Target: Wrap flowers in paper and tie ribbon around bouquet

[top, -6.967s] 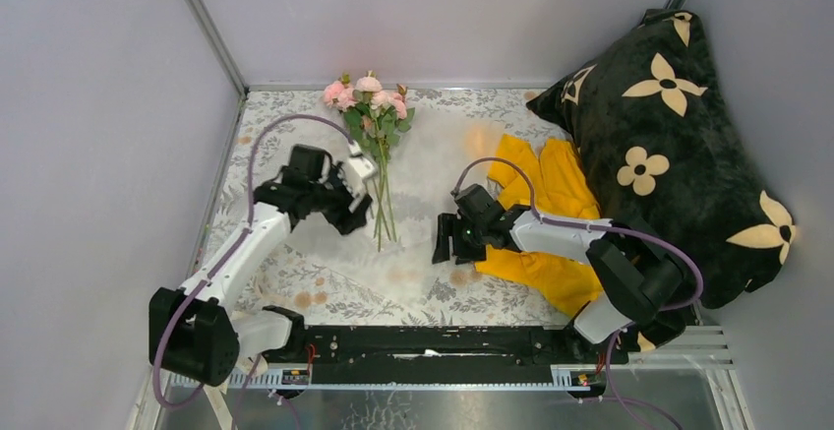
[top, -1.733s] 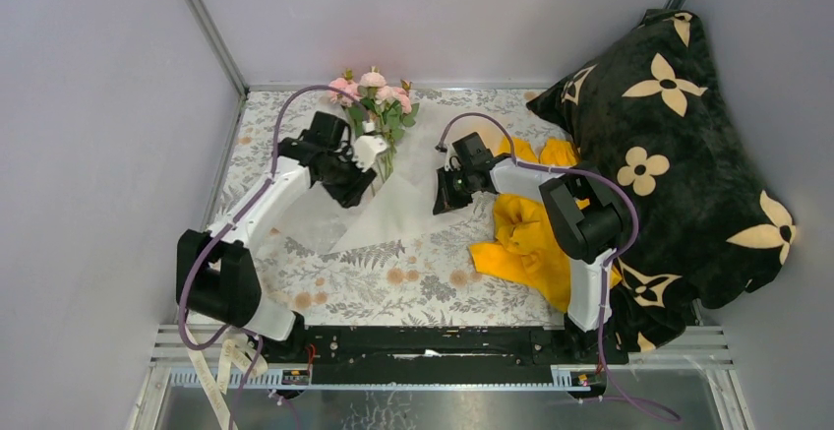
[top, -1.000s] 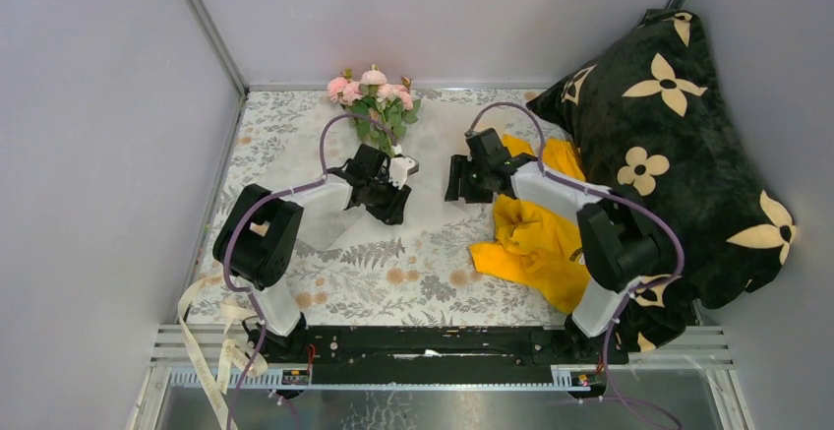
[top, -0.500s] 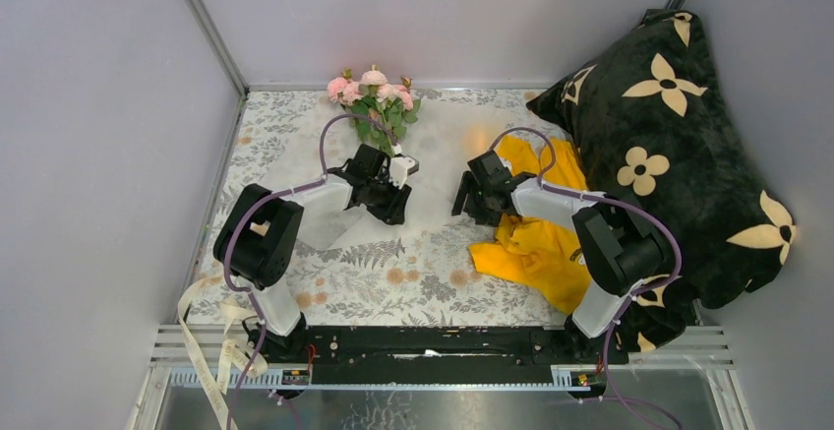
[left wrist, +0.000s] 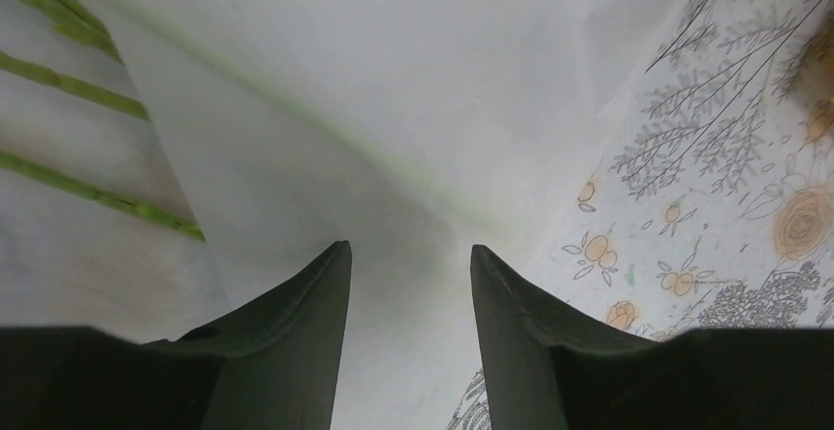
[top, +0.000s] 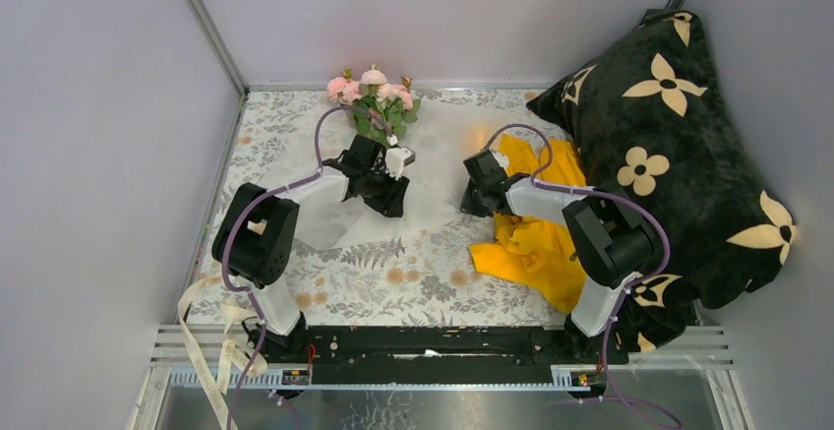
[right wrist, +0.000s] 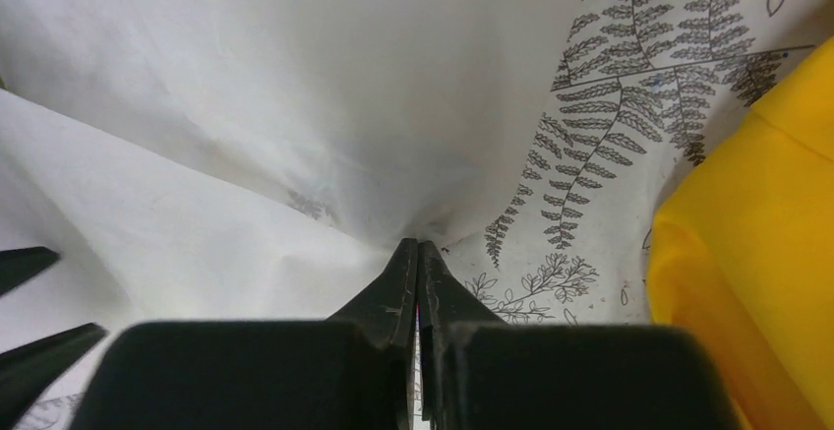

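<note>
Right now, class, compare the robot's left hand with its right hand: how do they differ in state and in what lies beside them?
The left hand is open, fingers apart over the paper. The right hand is shut, pinching a puckered fold of it. The left hand has green flower stems beside it, while the right hand has yellow cloth beside it. Both point at the same white sheet.

The flowers (top: 372, 91), pale pink on thin green stems, lie at the counter's far edge, stems under a fold of the translucent white paper (top: 438, 179). The ribbon (top: 228, 353) dangles off the near-left corner.
</note>
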`<state>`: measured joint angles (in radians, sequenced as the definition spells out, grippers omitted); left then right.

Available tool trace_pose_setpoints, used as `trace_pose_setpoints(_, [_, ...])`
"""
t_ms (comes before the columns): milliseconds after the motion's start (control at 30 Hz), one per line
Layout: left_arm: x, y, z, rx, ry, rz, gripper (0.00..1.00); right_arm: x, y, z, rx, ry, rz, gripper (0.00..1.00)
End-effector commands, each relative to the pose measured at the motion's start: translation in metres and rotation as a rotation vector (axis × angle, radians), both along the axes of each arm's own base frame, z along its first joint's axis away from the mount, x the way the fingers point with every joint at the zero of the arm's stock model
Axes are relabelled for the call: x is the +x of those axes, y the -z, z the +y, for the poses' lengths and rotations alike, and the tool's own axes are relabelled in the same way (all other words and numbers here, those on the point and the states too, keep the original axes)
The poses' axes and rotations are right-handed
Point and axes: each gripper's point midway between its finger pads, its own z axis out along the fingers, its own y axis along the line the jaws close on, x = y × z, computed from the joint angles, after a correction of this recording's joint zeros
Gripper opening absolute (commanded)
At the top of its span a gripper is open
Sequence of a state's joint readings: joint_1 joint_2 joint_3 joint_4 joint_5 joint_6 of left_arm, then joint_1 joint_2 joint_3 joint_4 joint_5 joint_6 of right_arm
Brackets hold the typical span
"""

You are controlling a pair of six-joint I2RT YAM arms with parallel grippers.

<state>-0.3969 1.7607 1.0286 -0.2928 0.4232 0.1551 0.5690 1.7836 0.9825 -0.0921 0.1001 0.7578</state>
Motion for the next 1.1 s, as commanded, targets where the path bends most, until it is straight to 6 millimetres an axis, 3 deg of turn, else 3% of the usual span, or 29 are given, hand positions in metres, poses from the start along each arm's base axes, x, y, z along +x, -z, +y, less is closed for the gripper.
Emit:
trace_pose_setpoints(0, [0.020,-0.030,-0.009,-0.037,0.022,-0.052,0.56,0.006,-0.002,-0.009,-0.115,-0.056,-0.031,0.00])
trace_pose_setpoints(167, [0.030,-0.040,-0.023,-0.100,0.021,-0.048,0.59,0.010,-0.028,0.001,-0.201,-0.140,-0.116,0.00])
trace_pose_setpoints(367, [0.051,0.001,-0.014,-0.053,-0.101,0.046,0.58,0.011,-0.049,0.006,-0.375,-0.238,-0.193,0.00])
trace_pose_setpoints(533, [0.060,0.015,-0.012,-0.047,-0.140,0.061,0.58,0.017,-0.077,0.019,-0.469,-0.342,-0.320,0.00])
trace_pose_setpoints(700, [0.056,0.029,-0.011,-0.057,-0.156,0.112,0.57,0.015,-0.102,0.058,-0.522,-0.535,-0.476,0.00])
trace_pose_setpoints(900, [0.053,0.031,-0.008,-0.134,-0.188,0.174,0.57,0.005,-0.132,0.128,-0.435,-0.746,-0.671,0.00])
trace_pose_setpoints(1067, [0.060,0.018,-0.003,-0.249,-0.216,0.183,0.57,-0.006,-0.126,0.167,-0.345,-0.874,-0.736,0.00])
